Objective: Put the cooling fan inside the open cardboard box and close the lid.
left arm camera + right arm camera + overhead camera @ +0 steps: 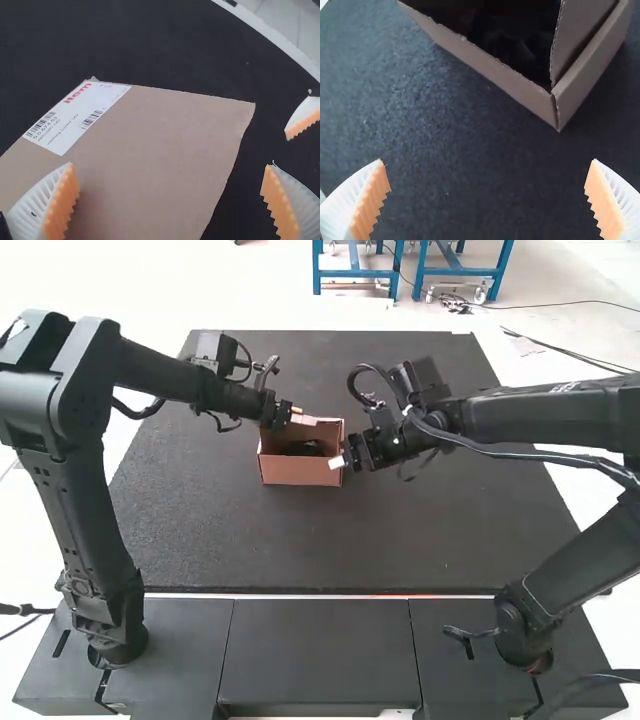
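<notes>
The cardboard box [298, 468] sits at the centre of the high view on the black mat [200, 530], top open. A dark shape low in its interior is judged to be the fan [303, 448]; the right wrist view shows the same cavity too dimly for detail. The lid [318, 425] is attached along the box's upper edge in the frame, with its long axis running left to right. It is not yet down. The left gripper [283, 412] is at the box's upper-left corner, directly over the lid's outer face [160, 150]. Its jaws stand wide apart and grip nothing; whether one pad touches the panel cannot be determined. The right gripper [343, 462] is just beside the box's right wall near the lower-right corner, jaws likewise wide apart and empty, with bare mat between them. The remaining step is judged to be closing: the lid must swing toward the bottom of the frame, and the left arm is the nearer one to push it.
</notes>
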